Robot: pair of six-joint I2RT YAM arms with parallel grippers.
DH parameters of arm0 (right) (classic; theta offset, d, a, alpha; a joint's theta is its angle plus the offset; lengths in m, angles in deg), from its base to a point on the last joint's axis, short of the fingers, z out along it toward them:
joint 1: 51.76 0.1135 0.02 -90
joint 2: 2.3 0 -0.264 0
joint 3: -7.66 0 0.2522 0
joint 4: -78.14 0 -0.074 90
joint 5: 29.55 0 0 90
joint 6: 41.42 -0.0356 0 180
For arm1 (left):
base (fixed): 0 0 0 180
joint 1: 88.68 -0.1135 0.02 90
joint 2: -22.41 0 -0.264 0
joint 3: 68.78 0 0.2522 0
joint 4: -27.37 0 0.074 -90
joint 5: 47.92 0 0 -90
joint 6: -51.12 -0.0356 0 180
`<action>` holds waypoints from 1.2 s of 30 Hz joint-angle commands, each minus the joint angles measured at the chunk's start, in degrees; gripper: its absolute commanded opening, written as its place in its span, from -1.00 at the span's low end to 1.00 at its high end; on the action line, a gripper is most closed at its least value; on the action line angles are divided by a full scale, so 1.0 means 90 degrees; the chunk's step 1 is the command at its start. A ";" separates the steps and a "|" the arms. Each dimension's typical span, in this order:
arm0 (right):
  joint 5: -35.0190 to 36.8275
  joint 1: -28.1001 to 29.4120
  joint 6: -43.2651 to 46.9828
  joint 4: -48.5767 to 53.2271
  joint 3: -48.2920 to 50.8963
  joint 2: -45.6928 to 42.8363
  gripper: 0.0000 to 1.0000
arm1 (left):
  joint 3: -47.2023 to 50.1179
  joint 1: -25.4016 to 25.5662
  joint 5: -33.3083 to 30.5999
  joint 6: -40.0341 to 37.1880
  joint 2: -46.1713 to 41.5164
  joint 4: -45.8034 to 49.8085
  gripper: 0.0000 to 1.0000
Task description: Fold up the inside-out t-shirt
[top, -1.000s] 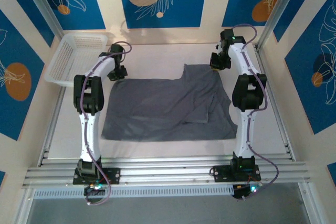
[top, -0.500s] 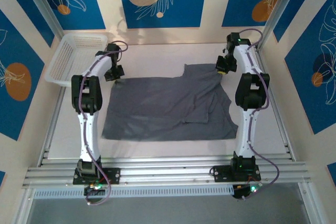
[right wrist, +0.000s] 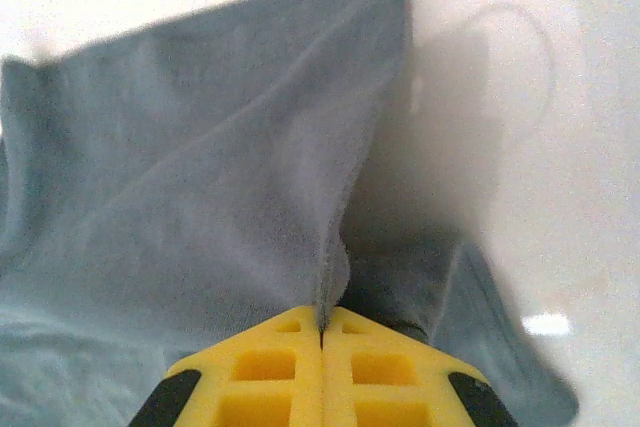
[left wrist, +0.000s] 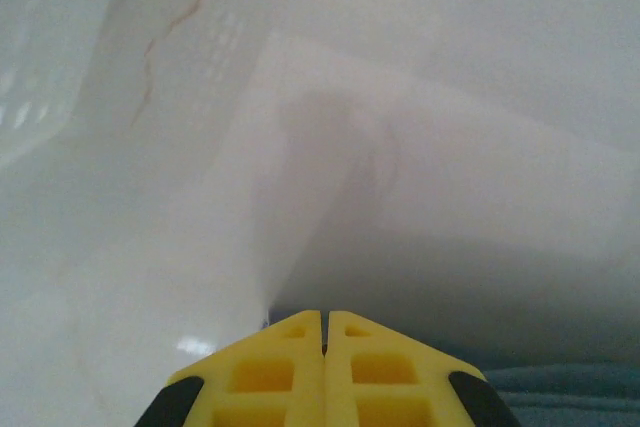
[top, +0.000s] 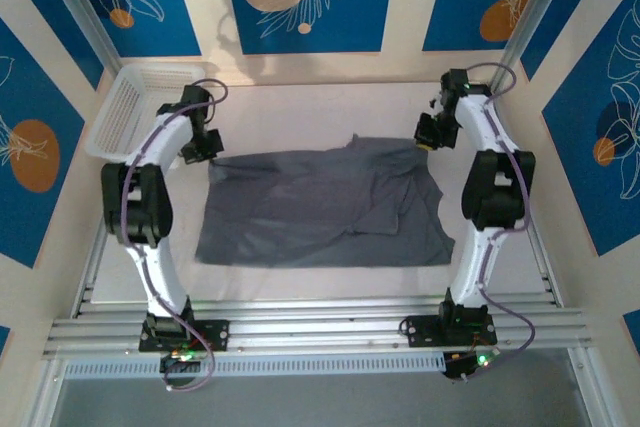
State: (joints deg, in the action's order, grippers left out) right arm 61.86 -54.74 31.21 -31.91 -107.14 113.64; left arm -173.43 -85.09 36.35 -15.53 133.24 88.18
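Note:
The inside-out t-shirt lies spread on the white table, slate grey, with a crease running down its right half. My left gripper sits at the shirt's far left corner. In the left wrist view its yellow fingers are pressed together, and a strip of grey cloth shows low on the right beneath them. My right gripper is at the far right corner. The right wrist view shows it shut on a pinched ridge of the shirt, which fans out ahead.
A white lattice basket leans at the far left corner of the table. Aluminium rails run along the near edge by the arm bases. Upright frame posts stand at both far corners.
Both grippers have moved outward, the left to the left, the right to the right. The shirt's raised far right flap has moved nearer and the far edge is lifted off the table.

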 commanded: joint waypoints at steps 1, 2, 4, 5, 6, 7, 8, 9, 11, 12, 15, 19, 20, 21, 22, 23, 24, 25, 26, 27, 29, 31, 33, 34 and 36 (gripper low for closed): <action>-0.0321 -0.0182 -0.0244 -0.0604 0.0996 -0.0467 -0.99 | 0.0766 -0.0097 0.0336 -0.0118 -0.0335 -0.0112 -1.00; -0.0331 -0.0176 -0.0216 -0.0580 0.1100 -0.0494 -0.98 | 0.0977 -0.0097 0.0327 -0.0114 -0.0422 -0.0110 -1.00; -0.0364 -0.0167 -0.0153 -0.0463 0.1095 -0.0518 -0.96 | 0.1221 -0.0097 0.0286 -0.0110 -0.0546 -0.0114 -1.00; -0.0380 -0.0167 -0.0125 -0.0426 0.1045 -0.0561 -0.96 | 0.1277 -0.0097 0.0292 -0.0124 -0.0596 -0.0102 -1.00; -0.0408 -0.0174 -0.0095 -0.0390 0.0979 -0.0630 -0.96 | 0.1282 -0.0097 0.0297 -0.0141 -0.0659 -0.0087 -1.00; -0.0396 -0.0176 -0.0050 -0.0360 0.0923 -0.0690 -0.96 | 0.1257 -0.0097 0.0308 -0.0178 -0.0726 -0.0051 -1.00; -0.0340 -0.0178 -0.0010 -0.0322 0.0845 -0.0771 -0.96 | 0.1228 -0.0105 0.0296 -0.0232 -0.0831 -0.0016 -1.00; -0.0274 -0.0190 0.0030 -0.0256 0.0785 -0.0855 -0.96 | 0.1210 -0.0106 0.0269 -0.0278 -0.0945 0.0003 -1.00; -0.0199 -0.0217 0.0035 -0.0207 0.0814 -0.1041 -0.96 | 0.1245 -0.0126 0.0284 -0.0359 -0.1138 0.0021 -1.00; -0.0163 -0.0225 0.0000 -0.0257 0.0966 -0.1171 -0.96 | 0.1282 -0.0143 0.0286 -0.0394 -0.1201 0.0049 -1.00; -0.0128 -0.0225 -0.0268 -0.0554 0.1786 -0.1584 -0.96 | 0.1593 -0.0146 0.0316 -0.0427 -0.1315 0.0031 -1.00; -0.0198 -0.0051 -0.0871 -0.1044 0.3319 -0.2076 -0.93 | 0.2343 -0.0146 0.0316 -0.0210 -0.1448 -0.0242 -1.00; -0.0356 0.0048 -0.0950 -0.1203 0.3721 -0.2184 -0.88 | 0.2537 -0.0145 0.0229 -0.0110 -0.1473 -0.0341 -0.98; -0.0408 0.0172 -0.1038 -0.1302 0.4048 -0.2265 -0.82 | 0.2701 -0.0146 0.0172 -0.0041 -0.1458 -0.0448 -0.90; -0.0405 0.0270 -0.1089 -0.1346 0.4265 -0.2321 -0.78 | 0.2794 -0.0146 0.0137 0.0013 -0.1441 -0.0537 -0.88; -0.0389 0.0357 -0.1138 -0.1343 0.4448 -0.2375 -0.76 | 0.2849 -0.0146 0.0081 0.0078 -0.1412 -0.0594 -0.85; -0.0381 0.0411 -0.1207 -0.1315 0.4559 -0.2447 -0.71 | 0.2859 -0.0146 0.0034 0.0132 -0.1382 -0.0638 -0.80; -0.0410 0.0428 -0.1251 -0.1305 0.4619 -0.2523 -0.64 | 0.2841 -0.0146 0.0015 0.0149 -0.1374 -0.0670 -0.73; -0.0416 0.0430 -0.1285 -0.1320 0.4641 -0.2632 -0.53 | 0.2796 -0.0147 0.0004 0.0172 -0.1367 -0.0694 -0.61; -0.0336 0.0407 -0.1319 -0.1295 0.4616 -0.2737 -0.41 | 0.2732 -0.0146 0.0003 0.0178 -0.1367 -0.0712 -0.47; -0.0202 0.0340 -0.1376 -0.1228 0.4426 -0.2882 -0.26 | 0.2570 -0.0146 0.0007 0.0152 -0.1357 -0.0650 -0.24; -0.0173 0.0274 -0.1431 -0.1236 0.4157 -0.2940 -0.19 | 0.2402 -0.0150 0.0084 0.0094 -0.1385 -0.0554 -0.10; -0.0168 0.0244 -0.1495 -0.1367 0.3851 -0.2896 -0.11 | 0.2262 -0.0146 0.0232 0.0081 -0.1498 -0.0431 -0.04; -0.0147 0.0244 -0.1516 -0.1480 0.3735 -0.2833 -0.07 | 0.2240 -0.0134 0.0331 0.0097 -0.1575 -0.0414 -0.03; 0.0058 0.0243 -0.1526 -0.1644 0.3402 -0.2587 0.05 | 0.2258 -0.0085 0.0649 0.0166 -0.1838 -0.0424 -0.02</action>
State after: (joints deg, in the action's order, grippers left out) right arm 60.70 -52.42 18.60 -44.15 -72.91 88.98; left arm -151.75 -85.68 38.55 -14.81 120.17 83.17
